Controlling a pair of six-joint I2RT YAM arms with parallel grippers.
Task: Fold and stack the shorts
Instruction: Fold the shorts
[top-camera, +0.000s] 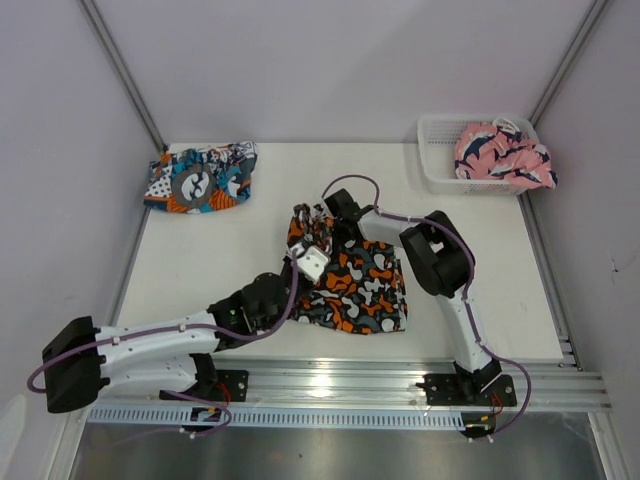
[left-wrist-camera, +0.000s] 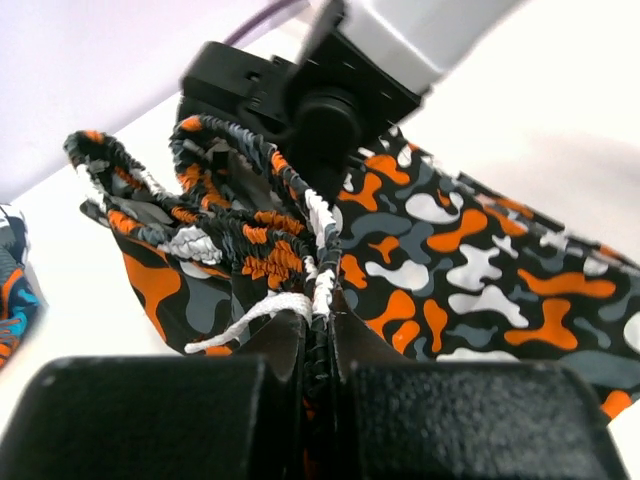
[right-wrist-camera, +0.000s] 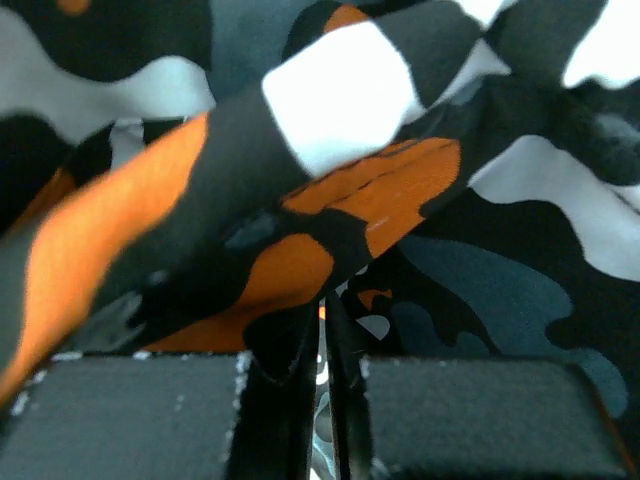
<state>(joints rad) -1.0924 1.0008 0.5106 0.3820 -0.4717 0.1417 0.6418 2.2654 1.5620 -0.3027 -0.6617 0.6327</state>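
From above, we see the left tool (top-camera: 314, 245) and the right tool (top-camera: 328, 215) meeting at the gathered waistband of the blotched shorts (top-camera: 360, 290), soft fabric in orange, black, white and grey. The legs of these shorts spread flat on the white surface (top-camera: 230, 260), toward the arm bases and to the right of both tools, while the waistband bunches up where the tools meet. The teal shorts (top-camera: 200, 178), soft cloth in teal-blue, orange and white with round emblems, lie folded well to the left of the left tool, near the far edge. A white plastic mesh basket (top-camera: 437, 160) stands far to the right of the right tool, with a pink patterned cloth (top-camera: 500, 155) inside it.

In the left wrist view, we find the left tool clenched on the elastic waistband, the fabric pinched between its black pads. A white drawstring (left-wrist-camera: 250, 315) loops just left of the grip. The right tool comes down into the waistband straight ahead, and the shorts' leg stretches away to the right.

In the right wrist view, the blotched fabric fills nearly everything, draped right in front of the black fingers (right-wrist-camera: 150, 420). These stand close together with only a thin slit between them. We cannot tell whether the right tool pinches the cloth or has let it go.
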